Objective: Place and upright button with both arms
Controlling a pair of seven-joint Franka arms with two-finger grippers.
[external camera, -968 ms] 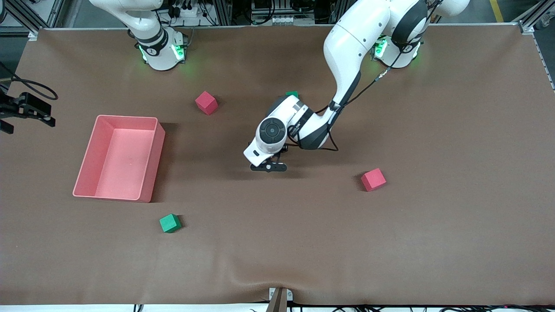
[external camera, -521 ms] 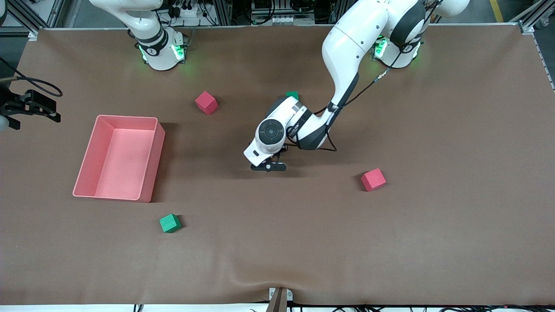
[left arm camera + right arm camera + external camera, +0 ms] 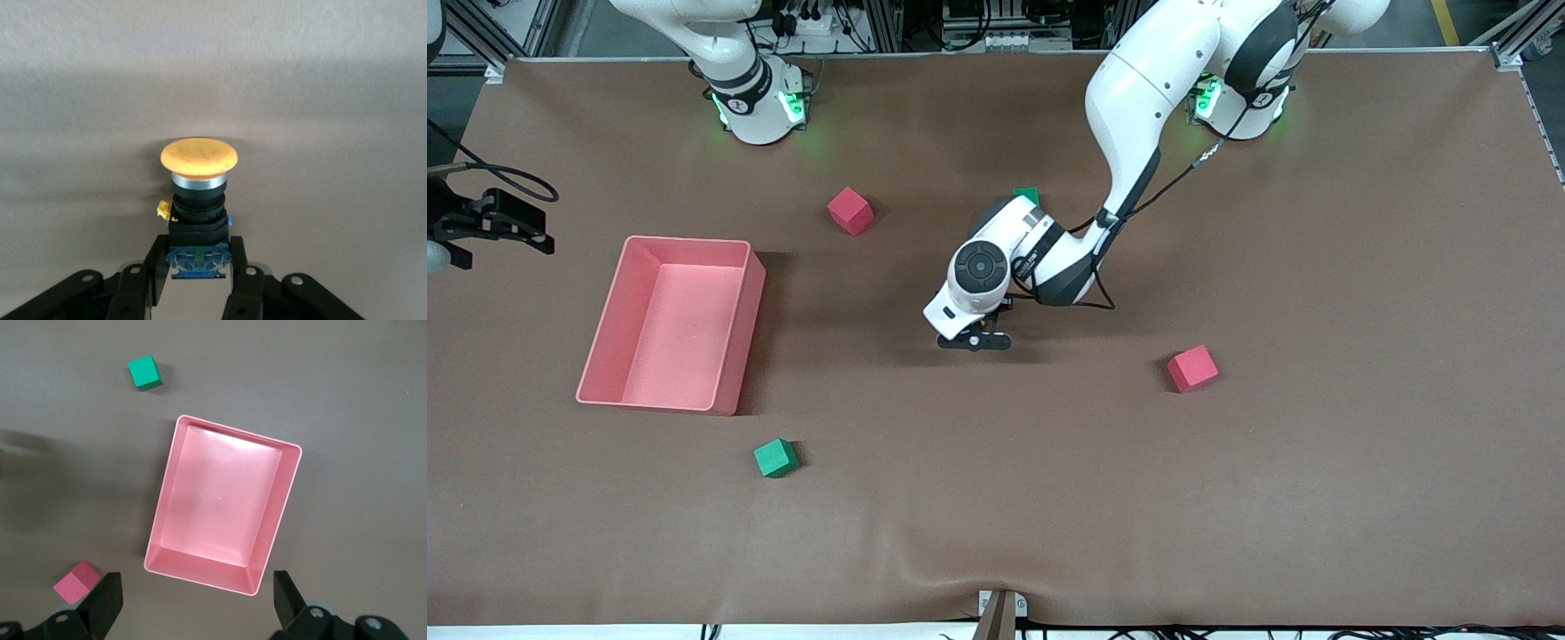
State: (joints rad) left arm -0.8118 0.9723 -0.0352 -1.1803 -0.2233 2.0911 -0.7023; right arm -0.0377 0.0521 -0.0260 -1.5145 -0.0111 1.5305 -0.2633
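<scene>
Front view: left claw [image 3: 974, 341] sat low at the middle of the brown table [image 3: 1316, 498], hanging from the wrist of the left arm [image 3: 1129, 116] and pointed down at the cloth. Fingers were narrow there, the button itself hidden under the wrist. Lay between a red cube [image 3: 849, 211] nearer the bases and a second red cube [image 3: 1192, 368] toward the left arm's end. Green cube [image 3: 1027, 194] peeked out just above the wrist. Right claw [image 3: 494, 227] hung high at the right arm's end of the table, near the pink bin [image 3: 734, 356], waiting. Another green cube [image 3: 775, 458] lay nearer the camera than the bin.

Left wrist view: left claw [image 3: 199, 280] was closed on the button [image 3: 198, 200], both fingers [image 3: 239, 267] pressed against the blue base at the foot of the black body. Button stood out straight from the fingertips, orange cap [image 3: 199, 156] at the end away from the claw, a silver ring under it. Whether the button touched the table could not be told. Small yellow tab [image 3: 161, 210] stuck out beside the body.

Right wrist view: right claw [image 3: 195, 603] was spread wide, holding nothing, fingers [image 3: 108, 597] well apart over the near rim of the bin [image 3: 290, 480]. Green cube [image 3: 145, 373] and red cube [image 3: 77, 582] lay on the table beside the bin.
</scene>
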